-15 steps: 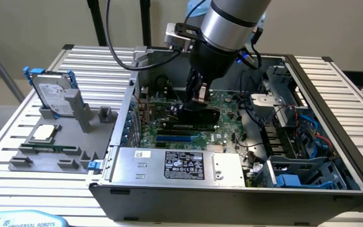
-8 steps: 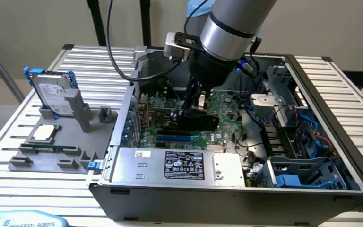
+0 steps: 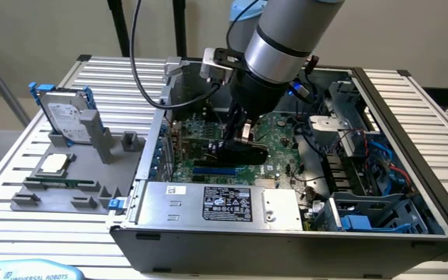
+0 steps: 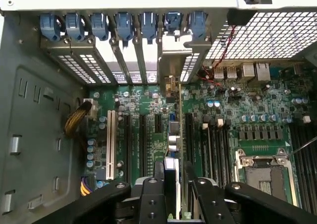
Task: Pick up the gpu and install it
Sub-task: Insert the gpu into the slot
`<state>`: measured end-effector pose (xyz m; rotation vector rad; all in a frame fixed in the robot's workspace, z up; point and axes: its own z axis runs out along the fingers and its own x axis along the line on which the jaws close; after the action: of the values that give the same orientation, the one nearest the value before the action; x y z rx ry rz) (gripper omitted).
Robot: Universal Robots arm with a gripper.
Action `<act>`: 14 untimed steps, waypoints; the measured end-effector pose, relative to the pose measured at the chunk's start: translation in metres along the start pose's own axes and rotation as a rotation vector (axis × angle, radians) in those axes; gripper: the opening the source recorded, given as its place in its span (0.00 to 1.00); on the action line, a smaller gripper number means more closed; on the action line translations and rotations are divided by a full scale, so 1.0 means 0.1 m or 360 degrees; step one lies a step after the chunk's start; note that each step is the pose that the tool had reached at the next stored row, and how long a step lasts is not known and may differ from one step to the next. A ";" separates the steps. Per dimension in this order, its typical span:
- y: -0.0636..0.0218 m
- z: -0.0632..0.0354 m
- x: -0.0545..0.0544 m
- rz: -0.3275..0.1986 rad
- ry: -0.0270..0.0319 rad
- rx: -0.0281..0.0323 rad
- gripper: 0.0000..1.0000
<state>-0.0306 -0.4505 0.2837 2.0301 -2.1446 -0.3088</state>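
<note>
The gpu point(image 4: 173, 172) stands on edge between my fingers point(image 4: 158, 182), seen end-on as a thin strip running from the gripper toward the case's rear wall. Its silver end bracket point(image 4: 172, 60) sits in line with one of the rear slot openings, below the blue clips point(image 4: 173, 22). The card is over a long black expansion slot on the green motherboard point(image 4: 233, 110); I cannot tell whether it is pressed fully home. My gripper point(image 4: 174, 187) is shut on the card. In the exterior view the gripper point(image 3: 240, 153) reaches down into the open computer case point(image 3: 286, 239), low over the motherboard point(image 3: 275, 131).
A grey fixture point(image 3: 60, 195) on the slatted table at the exterior view's left holds a silver hard drive with blue rails point(image 3: 65, 116), a processor chip point(image 3: 55, 163) and a memory stick point(image 3: 60, 181). Inside the case are the power supply point(image 3: 220, 204), drive cages point(image 3: 364, 216) and loose cables point(image 3: 329, 146).
</note>
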 end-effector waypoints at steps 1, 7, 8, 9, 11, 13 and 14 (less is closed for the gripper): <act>0.003 0.008 0.00 0.0000 0.00003 -0.00044 0.26; 0.008 0.058 0.01 0.0001 0.00016 -0.00319 0.26; 0.007 0.071 0.01 0.0001 0.00017 -0.00340 0.26; 0.007 0.083 0.01 0.0001 0.00019 -0.00358 0.26; 0.009 0.102 0.01 0.0001 0.00019 -0.00384 0.26; 0.014 0.116 0.01 0.0001 0.00020 -0.00398 0.26; 0.018 0.121 0.01 0.0001 0.00021 -0.00403 0.26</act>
<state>-0.0356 -0.4511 0.2725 2.0151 -2.1297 -0.3327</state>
